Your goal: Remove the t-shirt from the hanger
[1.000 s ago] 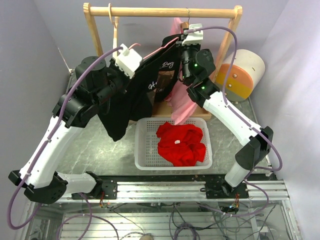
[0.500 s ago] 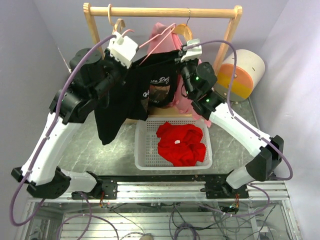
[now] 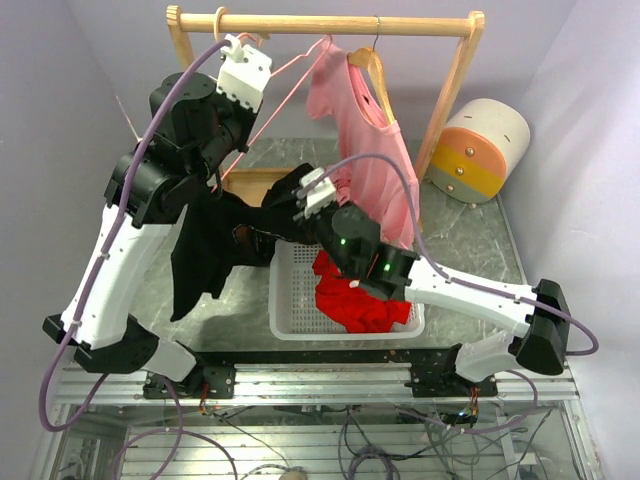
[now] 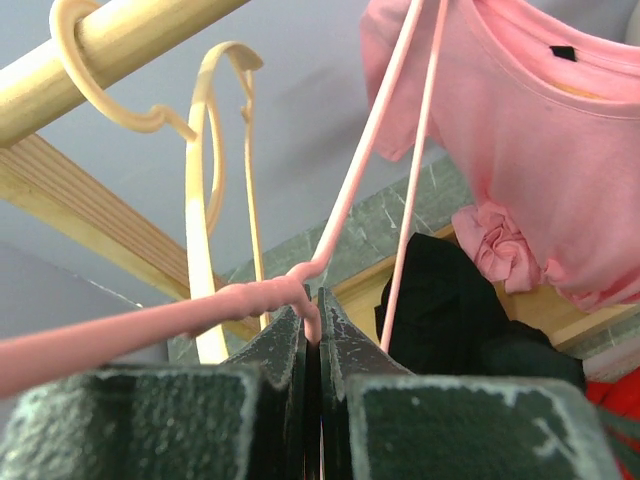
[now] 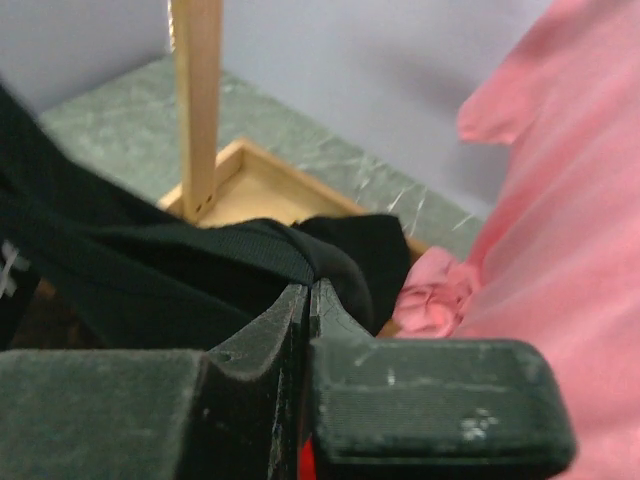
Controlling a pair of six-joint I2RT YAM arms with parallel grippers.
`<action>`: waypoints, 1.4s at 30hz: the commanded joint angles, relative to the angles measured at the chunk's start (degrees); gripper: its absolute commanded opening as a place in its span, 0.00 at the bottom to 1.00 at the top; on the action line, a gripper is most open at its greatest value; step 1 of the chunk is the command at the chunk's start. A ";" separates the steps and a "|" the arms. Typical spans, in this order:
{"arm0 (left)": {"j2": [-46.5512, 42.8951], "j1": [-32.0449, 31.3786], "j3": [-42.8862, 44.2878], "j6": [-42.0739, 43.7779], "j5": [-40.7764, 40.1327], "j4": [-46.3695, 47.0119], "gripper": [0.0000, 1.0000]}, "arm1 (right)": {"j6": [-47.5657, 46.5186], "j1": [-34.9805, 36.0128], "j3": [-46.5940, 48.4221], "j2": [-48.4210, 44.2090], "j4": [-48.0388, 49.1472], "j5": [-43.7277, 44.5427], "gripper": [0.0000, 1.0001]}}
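Note:
The black t-shirt (image 3: 205,250) hangs low over the table's left side, stretched from my right gripper (image 3: 298,192), which is shut on its collar band (image 5: 250,250). My left gripper (image 3: 250,50) is raised near the rack's rail and is shut on the thin pink hanger (image 3: 300,62), pinching its twisted neck (image 4: 312,310). The hanger's wires (image 4: 400,150) rise well above the black t-shirt (image 4: 440,300). Whether any part of the shirt is still caught on the hanger I cannot tell.
A pink t-shirt (image 3: 360,130) hangs on a wooden hanger from the wooden rack rail (image 3: 420,27). A bare cream hanger (image 4: 210,200) hangs at the rail's left end. A white basket (image 3: 285,330) holds a red garment (image 3: 355,300). A white-orange cylinder (image 3: 480,150) lies at the right.
My left gripper kept the pink hanger up near the rail. My right gripper pulled the black t-shirt down and toward the front, away from the hanger. The pink t-shirt is now uncovered.

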 commanded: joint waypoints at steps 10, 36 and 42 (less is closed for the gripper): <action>18.50 4.07 24.45 -2.28 -2.34 -5.36 0.07 | -6.20 24.32 -0.99 -13.08 -3.17 21.28 0.00; 22.26 8.45 15.79 -6.27 1.38 18.63 0.07 | -27.81 36.96 -3.12 -12.89 16.13 39.07 0.00; 23.81 8.45 11.54 -4.19 2.42 17.41 0.07 | -36.58 39.88 -2.43 -12.65 24.10 40.70 0.00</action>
